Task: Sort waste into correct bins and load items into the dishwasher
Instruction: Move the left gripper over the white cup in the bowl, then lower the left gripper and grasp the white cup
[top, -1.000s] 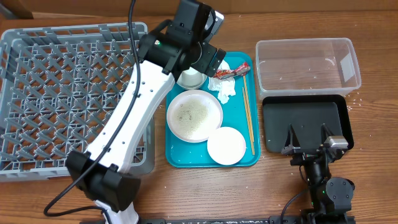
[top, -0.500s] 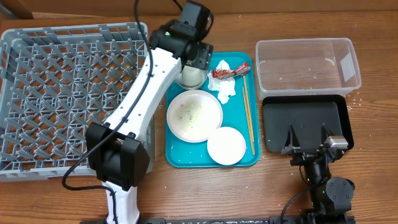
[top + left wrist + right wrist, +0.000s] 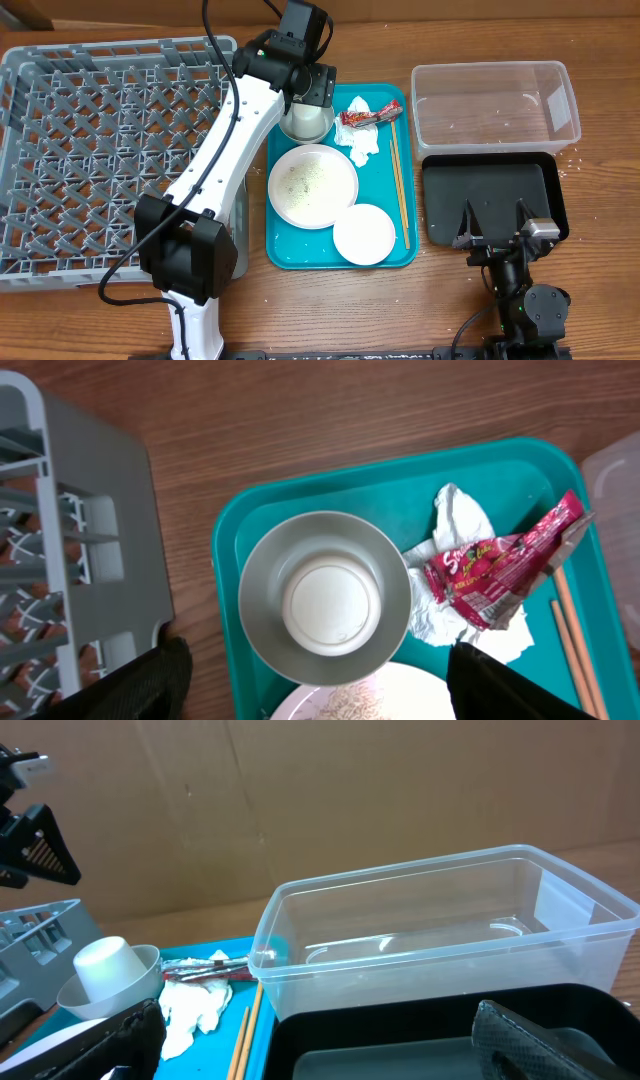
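The left gripper [image 3: 322, 685] hovers open-jawed over the steel-grey bowl [image 3: 262, 595], which holds an upturned white cup [image 3: 330, 603] at the teal tray's [image 3: 400, 485] upper left. This looks like the loading step; next it likely needs to descend and pinch the bowl's rim. At lower right, the right gripper [image 3: 495, 222] rests open.

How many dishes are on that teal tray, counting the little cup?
4. On the teal tray: a steel-grey bowl at the far end, a white cup inverted inside it, a large white plate with food grains in the middle, a smaller white dish nearest. None seem hidden.
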Tool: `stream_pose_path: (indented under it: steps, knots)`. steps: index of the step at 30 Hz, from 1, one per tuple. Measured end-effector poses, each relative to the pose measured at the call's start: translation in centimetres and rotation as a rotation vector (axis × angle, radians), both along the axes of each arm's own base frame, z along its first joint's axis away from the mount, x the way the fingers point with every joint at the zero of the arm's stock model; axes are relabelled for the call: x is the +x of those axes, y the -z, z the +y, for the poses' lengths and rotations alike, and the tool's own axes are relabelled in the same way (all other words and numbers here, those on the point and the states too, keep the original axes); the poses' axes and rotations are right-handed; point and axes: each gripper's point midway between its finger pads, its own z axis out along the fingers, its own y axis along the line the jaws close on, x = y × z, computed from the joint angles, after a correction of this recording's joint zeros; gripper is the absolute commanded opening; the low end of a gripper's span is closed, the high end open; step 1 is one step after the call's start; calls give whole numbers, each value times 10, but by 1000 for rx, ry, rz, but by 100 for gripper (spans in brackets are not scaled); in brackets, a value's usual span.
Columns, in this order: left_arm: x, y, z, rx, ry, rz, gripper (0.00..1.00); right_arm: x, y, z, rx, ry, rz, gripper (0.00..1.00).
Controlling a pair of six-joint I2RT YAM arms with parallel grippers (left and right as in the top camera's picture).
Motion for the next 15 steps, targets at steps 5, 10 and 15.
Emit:
stream_pose_path:
  steps: [5, 10, 15]
  knots:
    - [-5, 21, 1, 13, 2, 31, 86, 0, 0, 0, 0, -1, 0, 100]
    - [-8, 35, 2, 22, 3, 54, 86, 0, 0, 0, 0, 0, 1, 100]
    - [-3, 41, 0, 21, 2, 50, 87, 0, 0, 0, 0, -1, 1, 100]
